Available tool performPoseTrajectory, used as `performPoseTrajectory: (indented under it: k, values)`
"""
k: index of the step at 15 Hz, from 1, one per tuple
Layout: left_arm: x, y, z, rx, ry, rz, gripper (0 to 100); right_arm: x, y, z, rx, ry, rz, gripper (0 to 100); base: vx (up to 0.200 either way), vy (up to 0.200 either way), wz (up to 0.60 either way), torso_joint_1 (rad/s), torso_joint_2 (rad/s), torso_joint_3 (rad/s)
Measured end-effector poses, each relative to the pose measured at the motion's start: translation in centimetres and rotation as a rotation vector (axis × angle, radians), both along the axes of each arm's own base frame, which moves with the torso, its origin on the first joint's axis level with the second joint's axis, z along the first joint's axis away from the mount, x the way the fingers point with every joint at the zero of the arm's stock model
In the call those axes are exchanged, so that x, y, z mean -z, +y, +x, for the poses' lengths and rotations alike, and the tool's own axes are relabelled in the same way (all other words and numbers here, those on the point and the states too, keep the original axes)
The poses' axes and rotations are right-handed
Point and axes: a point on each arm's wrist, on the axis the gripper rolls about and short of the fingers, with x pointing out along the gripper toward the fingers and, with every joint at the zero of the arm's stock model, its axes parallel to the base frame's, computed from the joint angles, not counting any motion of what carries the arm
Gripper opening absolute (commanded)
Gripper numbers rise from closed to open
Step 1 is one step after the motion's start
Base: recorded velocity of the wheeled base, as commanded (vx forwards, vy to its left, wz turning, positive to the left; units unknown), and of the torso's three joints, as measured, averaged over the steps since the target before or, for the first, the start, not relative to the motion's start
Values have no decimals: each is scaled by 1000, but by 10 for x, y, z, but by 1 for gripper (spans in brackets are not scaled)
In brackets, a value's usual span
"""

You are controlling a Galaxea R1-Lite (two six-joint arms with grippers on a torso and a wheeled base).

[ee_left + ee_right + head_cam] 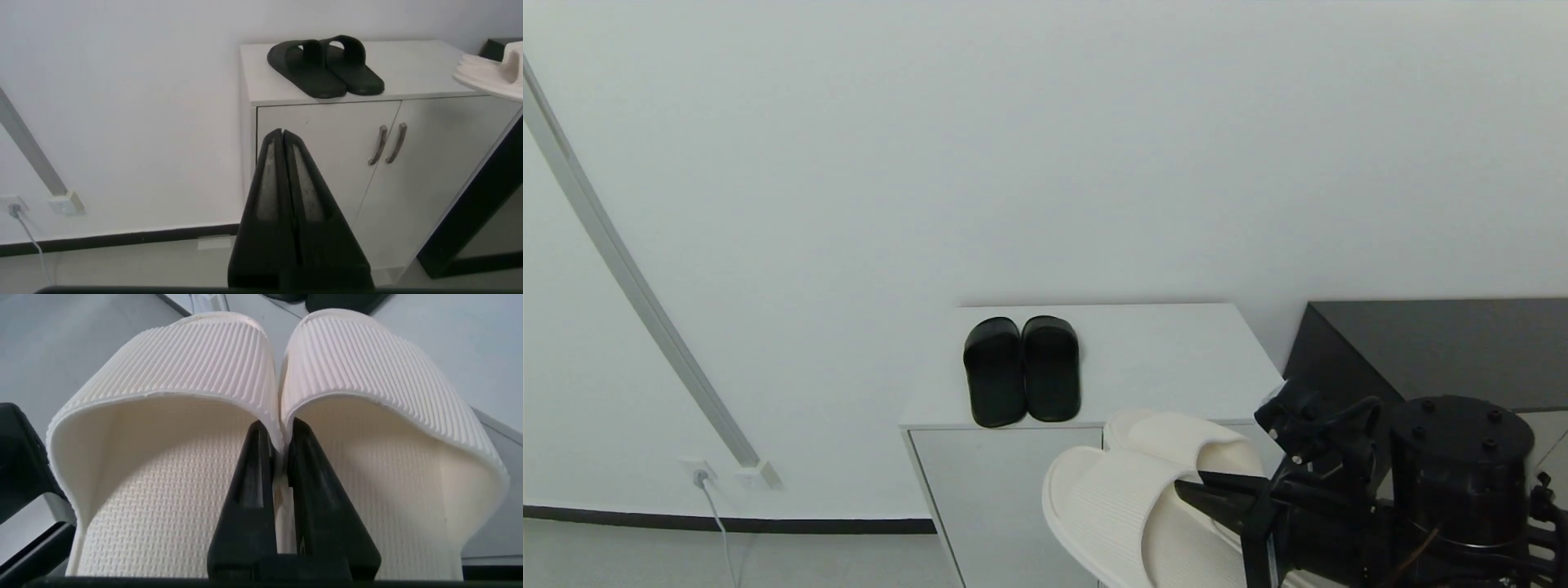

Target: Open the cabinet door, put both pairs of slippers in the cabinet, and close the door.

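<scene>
A pair of black slippers (1023, 371) (327, 65) lies side by side on top of the white cabinet (1168, 351) (425, 69). Both cabinet doors (327, 163) are closed, with two metal handles (388, 144) at their meeting edge. My right gripper (1205, 494) (278, 437) is shut on the pair of white slippers (1127, 498) (359, 392), pinching their inner sides together, and holds them in the air in front of the cabinet's top right part. My left gripper (283, 135) is shut with nothing in it, off to the cabinet's left and below its top.
A dark piece of furniture (1429, 343) stands right of the cabinet, close to its side. A wall socket with a cable (698, 472) and a slanted grey trim (629, 278) are on the wall to the left. Bare floor (122, 265) lies left of the cabinet.
</scene>
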Motion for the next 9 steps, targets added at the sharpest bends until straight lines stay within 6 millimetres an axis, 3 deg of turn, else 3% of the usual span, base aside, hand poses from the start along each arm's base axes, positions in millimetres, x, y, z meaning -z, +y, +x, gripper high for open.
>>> performPoseTrajectory:
  k: [6, 9]
  values:
    - [0, 0, 0, 0, 0, -1, 0, 3, 0, 0, -2, 7, -9, 0, 0, 0, 0, 0, 0, 0]
    - [0, 0, 0, 0, -1, 5, 0, 5, 1, -2, -12, 5, -20, 0, 0, 0, 0, -129, 276, 149]
